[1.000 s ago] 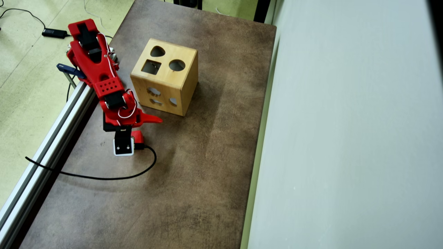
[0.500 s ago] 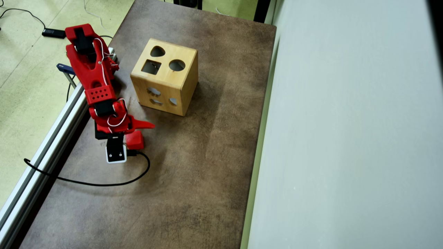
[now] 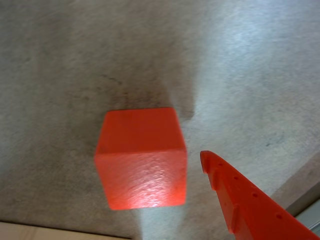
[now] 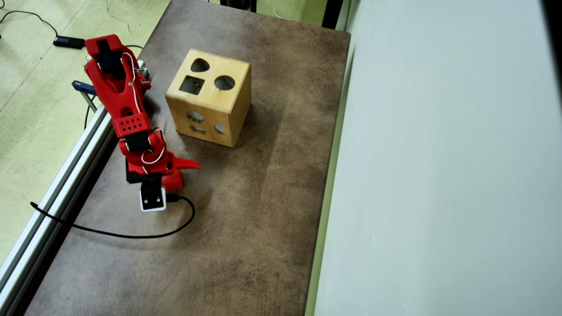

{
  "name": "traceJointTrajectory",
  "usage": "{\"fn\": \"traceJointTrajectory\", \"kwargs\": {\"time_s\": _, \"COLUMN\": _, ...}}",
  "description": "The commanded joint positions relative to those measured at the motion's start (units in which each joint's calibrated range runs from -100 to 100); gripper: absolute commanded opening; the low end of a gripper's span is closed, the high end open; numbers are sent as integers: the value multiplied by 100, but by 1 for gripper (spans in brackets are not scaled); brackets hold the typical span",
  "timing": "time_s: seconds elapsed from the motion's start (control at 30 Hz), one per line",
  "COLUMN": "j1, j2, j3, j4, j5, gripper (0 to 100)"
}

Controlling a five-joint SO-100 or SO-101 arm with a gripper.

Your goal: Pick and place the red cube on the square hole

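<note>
Gripper [image 4: 178, 172] jaws stand spread: in the overhead view one red finger [image 4: 186, 165] juts out toward the wooden box while the rest of the head covers the ground beneath it, and nothing is pinched. Beside that finger, the red cube [image 3: 141, 159] rests flat on the brown table [image 3: 250, 75] in the wrist view, with a clear strip of table between the cube's right face and the finger tip [image 3: 207, 160]; no contact is evident. From overhead the cube [image 4: 174, 181] shows only as a small red patch under the wrist, so the second finger's position relative to it probably cannot be settled from these views. Further out, the wooden box [image 4: 210, 97] stands well apart from the cube, its top face carrying the square hole [image 4: 192, 84], unobstructed, beside a round hole [image 4: 224, 82]. Assessment: the grasp is not yet made; closing, lifting, carrying and placing at the square hole all remain.
</note>
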Motion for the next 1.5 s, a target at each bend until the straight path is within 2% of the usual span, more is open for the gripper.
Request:
{"fn": "traceJointTrajectory", "kwargs": {"time_s": 0.0, "j1": -157, "j2": -66, "j3": -145, "j4": -42, "j5": -10, "gripper": 57}}
{"fn": "traceJointTrajectory", "kwargs": {"time_s": 1.17, "j1": -105, "j2": 188, "j3": -234, "j4": -50, "j5": -15, "gripper": 56}}
{"fn": "traceJointTrajectory", "kwargs": {"time_s": 1.47, "j1": -83, "j2": 188, "j3": -243, "j4": -50, "j5": -29, "gripper": 39}}
